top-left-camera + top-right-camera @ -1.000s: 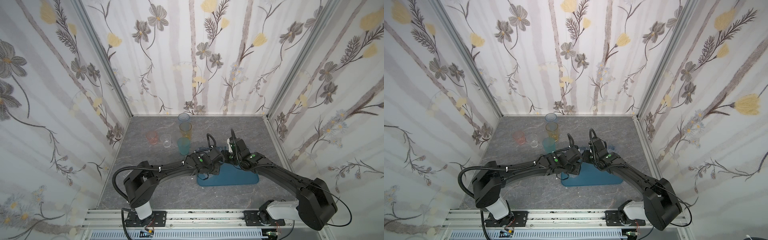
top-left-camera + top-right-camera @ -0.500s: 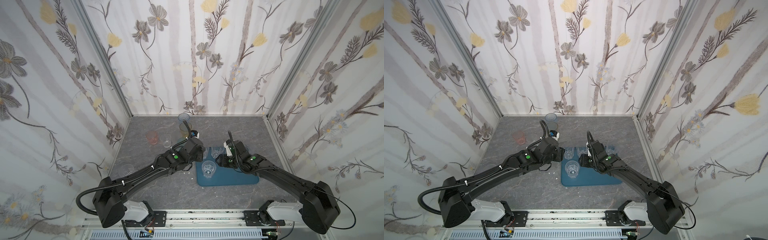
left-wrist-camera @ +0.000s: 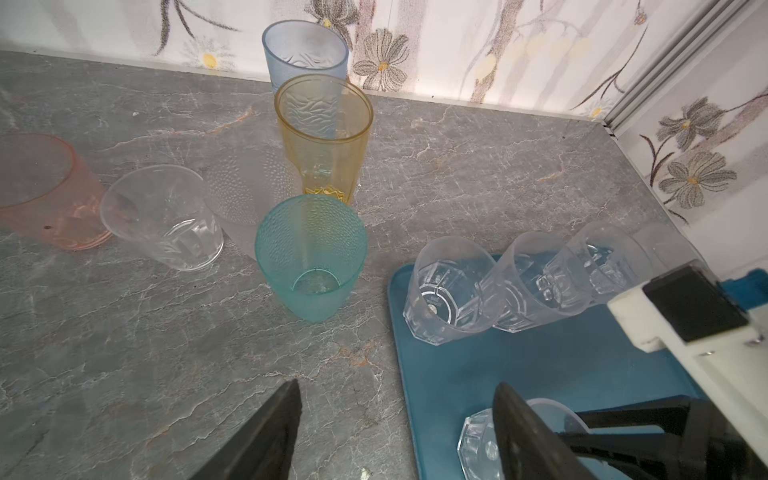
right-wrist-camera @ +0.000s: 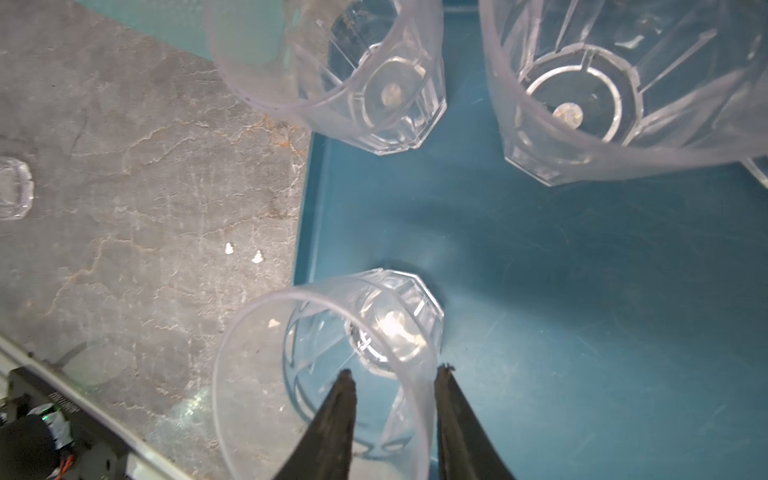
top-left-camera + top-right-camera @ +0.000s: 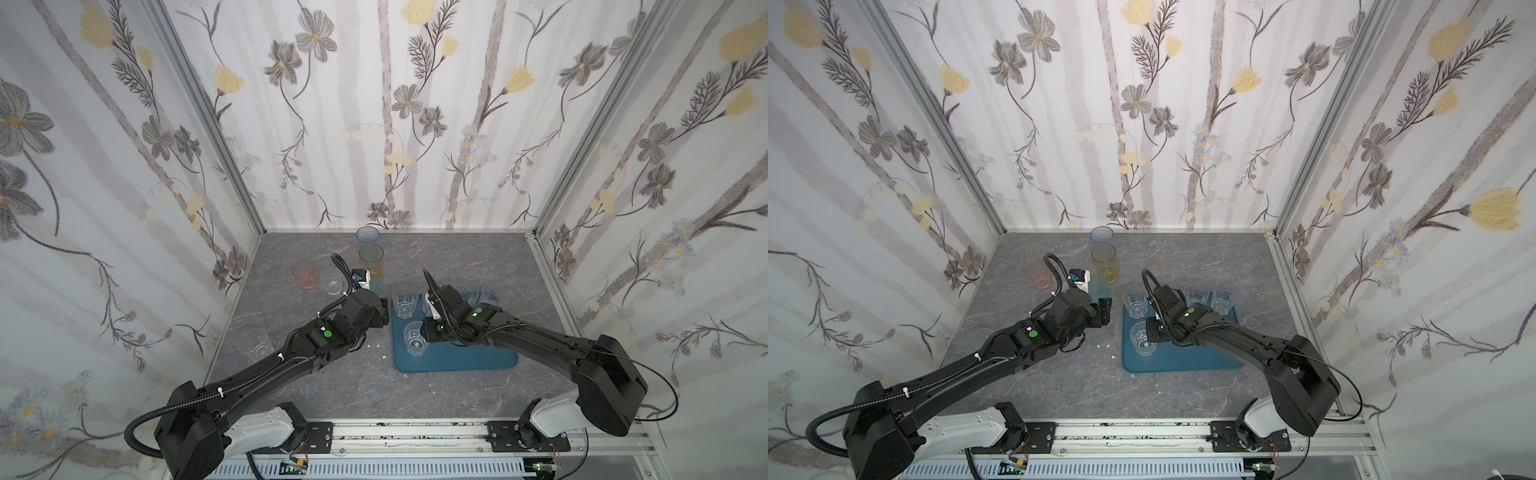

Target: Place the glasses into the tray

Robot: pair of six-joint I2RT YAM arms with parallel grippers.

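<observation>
- Twelve glasses in all. Five clear faceted plastic tumblers (image 3: 449,286) stand on the flat blue plastic tray (image 5: 465,360): four in a row along its far edge, and one alone (image 5: 415,338) near its left edge.
- Seven more stand on the grey marbled tabletop (image 5: 436,257): a tinted blue tumbler (image 5: 368,237), an amber-yellow tumbler (image 5: 371,258), a teal dimpled tumbler (image 3: 311,257), a pink tumbler (image 5: 303,275), a frosted tumbler (image 3: 249,195), a small clear tumbler (image 5: 332,281) and a lone clear tumbler (image 5: 257,343) by the left wall.
- White crumbs (image 4: 257,257) lie on the tabletop beside the tray.
- The left gripper (image 3: 397,384) hovers over the tray's left rim with its fingers spread wide and nothing between them.
- The right gripper (image 4: 395,370) straddles the wall of the single tray tumbler, one finger inside and one outside (a gap shows, so it is not clamped).
- In both top views the right arm largely hides one tumbler of the row, and the left wrist camera covers part of the teal tumbler. The left wrist view shows these clearly, and the frosted tumbler is plain only there.
</observation>
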